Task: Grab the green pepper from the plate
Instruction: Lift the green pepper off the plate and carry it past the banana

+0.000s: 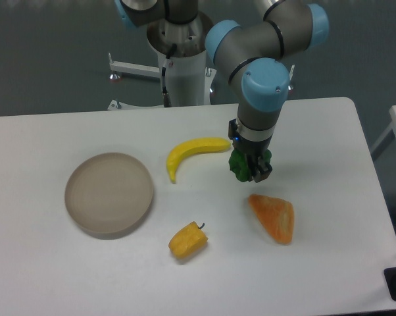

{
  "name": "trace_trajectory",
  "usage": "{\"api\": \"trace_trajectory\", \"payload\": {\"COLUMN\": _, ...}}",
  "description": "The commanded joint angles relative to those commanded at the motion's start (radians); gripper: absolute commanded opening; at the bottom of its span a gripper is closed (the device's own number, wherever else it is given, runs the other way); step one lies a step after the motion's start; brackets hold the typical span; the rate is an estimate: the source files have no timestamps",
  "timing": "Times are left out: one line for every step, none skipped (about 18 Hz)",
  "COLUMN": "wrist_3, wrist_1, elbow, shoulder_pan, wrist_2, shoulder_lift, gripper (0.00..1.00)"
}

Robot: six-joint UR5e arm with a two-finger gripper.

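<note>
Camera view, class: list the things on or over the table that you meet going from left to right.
plate → banana → yellow pepper → green pepper held in the gripper → orange wedge

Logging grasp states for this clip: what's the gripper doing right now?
Gripper: closed on the small glossy dark-green bell pepper, held above the white table, away from the round beige-grey plate.
</note>
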Motion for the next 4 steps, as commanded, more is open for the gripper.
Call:
{"api": "trace_trajectory", "payload": {"wrist_3": 0.000, "wrist_1": 0.000, "elbow": -0.003, "shoulder_pan": 0.002, "wrist_2": 0.000, "shoulder_lift": 0.003, "gripper": 0.11}}
{"api": "trace_trajectory", "payload": {"wrist_3": 0.000, "wrist_1": 0.000, "elbow": -0.003, "shoulder_pan": 0.002, "wrist_2": 0.000, "shoulder_lift": 0.003, "gripper": 0.11}}
{"api": "trace_trajectory", "payload": {"wrist_3": 0.000, "wrist_1": -0.002, "elbow": -0.005, "shoulder_pan": 0.002, "wrist_2": 0.002, "shoulder_lift": 0.005, "gripper": 0.11}}
{"api": "trace_trajectory", "payload": {"wrist_3": 0.000, "wrist_1": -0.002, "elbow": -0.005, "shoulder_pan": 0.002, "wrist_2": 0.002, "shoulder_lift": 0.005, "gripper": 0.11}}
